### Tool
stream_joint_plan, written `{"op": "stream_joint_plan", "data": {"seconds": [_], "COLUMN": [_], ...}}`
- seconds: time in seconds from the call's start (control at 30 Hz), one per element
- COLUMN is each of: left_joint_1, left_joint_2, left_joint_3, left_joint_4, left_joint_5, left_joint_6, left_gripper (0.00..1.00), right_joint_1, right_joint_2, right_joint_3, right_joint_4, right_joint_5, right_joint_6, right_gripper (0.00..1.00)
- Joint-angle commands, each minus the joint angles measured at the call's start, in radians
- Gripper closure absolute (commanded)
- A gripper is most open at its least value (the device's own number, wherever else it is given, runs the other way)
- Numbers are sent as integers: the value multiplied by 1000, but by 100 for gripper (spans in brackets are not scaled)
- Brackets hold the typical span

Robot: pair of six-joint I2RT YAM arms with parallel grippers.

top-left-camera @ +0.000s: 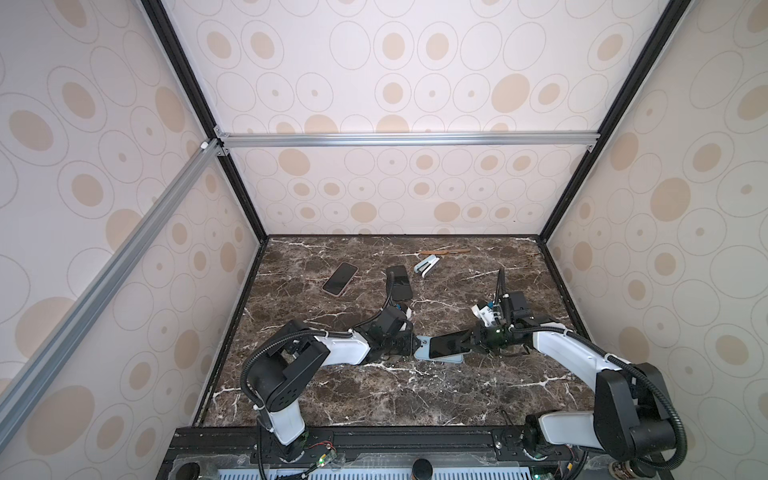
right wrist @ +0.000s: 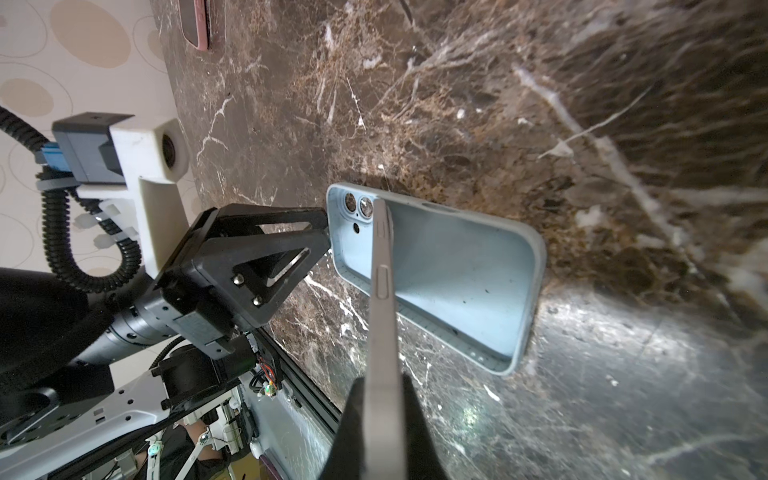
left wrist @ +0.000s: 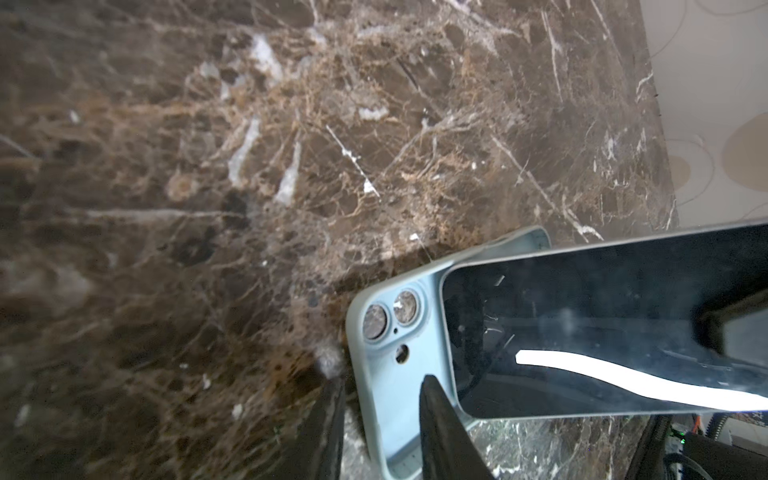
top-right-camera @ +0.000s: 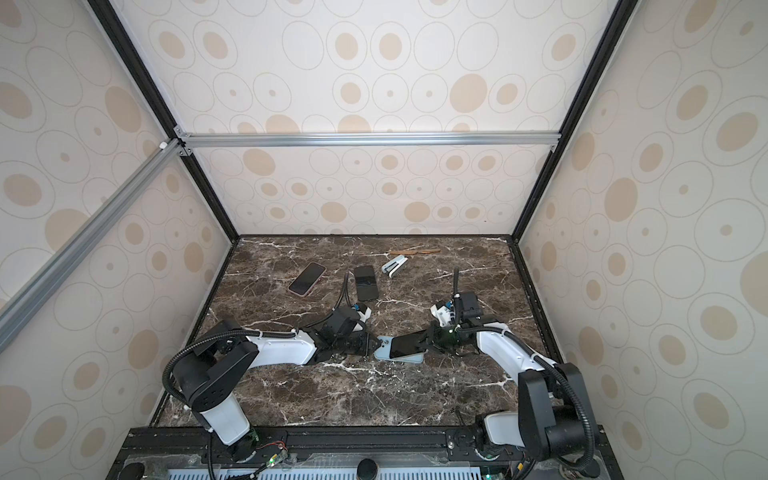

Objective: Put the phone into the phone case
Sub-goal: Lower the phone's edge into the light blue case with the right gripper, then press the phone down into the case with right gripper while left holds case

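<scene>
Right wrist | right end effector [right wrist: 382, 384] clamps phone [right wrist: 383, 291] | left end effector [right wrist: 327, 232] part open at phone case [right wrist: 457, 274]

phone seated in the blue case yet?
Out. The right gripper holds the phone tilted above the case, tip by the camera cutouts; case floor shows bare.
</scene>
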Motion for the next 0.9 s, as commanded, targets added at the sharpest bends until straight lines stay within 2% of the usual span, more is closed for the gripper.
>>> {"op": "stream_joint_plan", "data": {"seconds": [0.0, 0.23, 0.47, 0.87], "left_joint_1": [-3, -14, -17, -17], "left_joint_2": [26, 32, 23, 31], "left_joint_3": [9, -26, -30, -49], "left_joint_4": [15, 71, 58, 89], "left_joint_5": [23, 65, 62, 70], "left_joint_6": [-6, -34, -34, -57], "left_gripper": [69, 70, 70, 70], "right_joint_1": [4, 5, 5, 5], "right_joint_2": [33, 60, 105, 141], "right_joint_3": [-15, -56, -79, -122], "right_joint_4": [-39, 69, 124, 255], "right_joint_5": [26, -2, -28, -62], "right_joint_6": [-22, 18, 22, 99], "right_gripper": [100, 100, 100, 100]}}
